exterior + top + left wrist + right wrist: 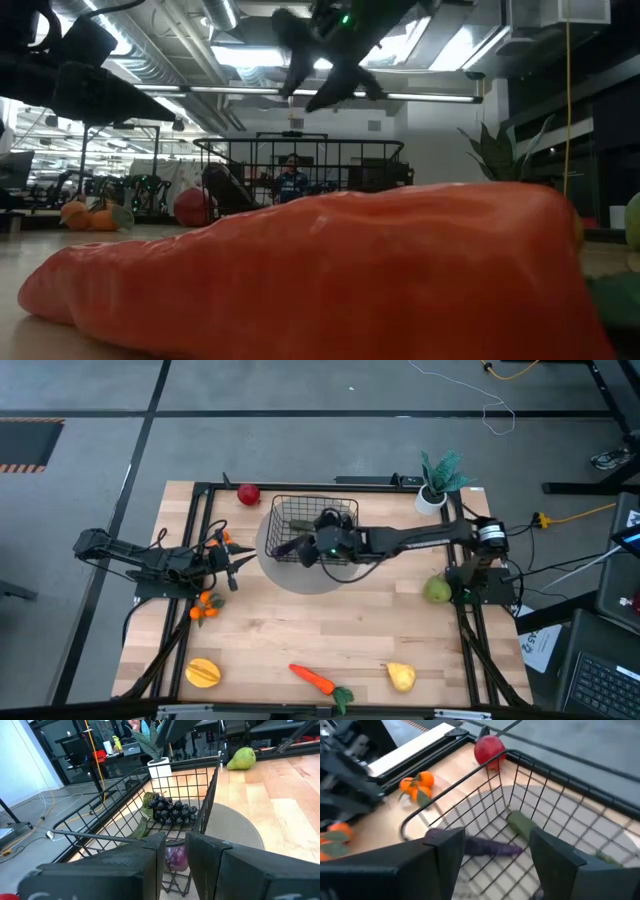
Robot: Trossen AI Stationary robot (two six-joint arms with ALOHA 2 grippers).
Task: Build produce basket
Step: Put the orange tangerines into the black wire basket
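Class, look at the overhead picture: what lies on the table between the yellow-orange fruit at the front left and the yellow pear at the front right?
In the high view, the carrot lies between the yellow-orange fruit and the pear.

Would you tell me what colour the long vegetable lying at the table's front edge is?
The long carrot is orange with a green top, clearest in the high view.

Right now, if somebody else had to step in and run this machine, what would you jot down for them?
Right gripper: open, above the basket.
Left gripper: beside the basket; no held item visible.
In basket: grapes, eggplant, cucumber.
Still on table: apple, oranges, green pear, yellow-orange fruit, carrot, yellow pear.
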